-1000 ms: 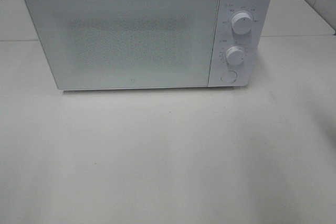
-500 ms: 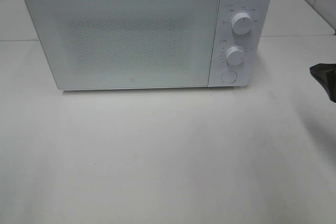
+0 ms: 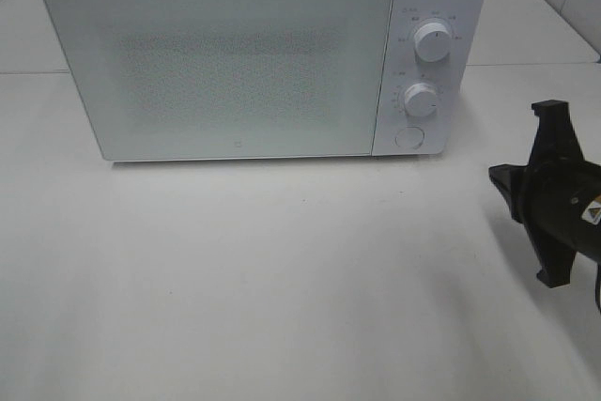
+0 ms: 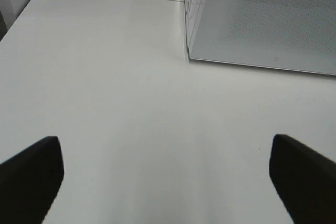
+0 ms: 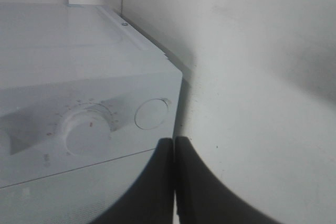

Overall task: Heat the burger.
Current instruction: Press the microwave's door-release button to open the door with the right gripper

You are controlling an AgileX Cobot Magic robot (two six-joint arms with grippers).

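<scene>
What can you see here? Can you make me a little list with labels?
Microwave: white, door shut, on the white table
Controls: two knobs above a round button, right of the door
Left gripper: open, empty, above the table
Right gripper: shut, empty, facing the round button
Burger: not in view

1. The bench (image 3: 282, 279) is a white, matt surface spreading in front of the microwave (image 3: 244, 53) and to both sides of it.
2. The white microwave stands flat on the bench, its door (image 3: 221, 63) shut.
3. A thin seam (image 3: 535, 65) crosses the bench, showing on either side of the microwave.
4. Two dials (image 3: 432, 41) and a round button (image 3: 409, 136) sit on the microwave's panel, right of the door.
</scene>
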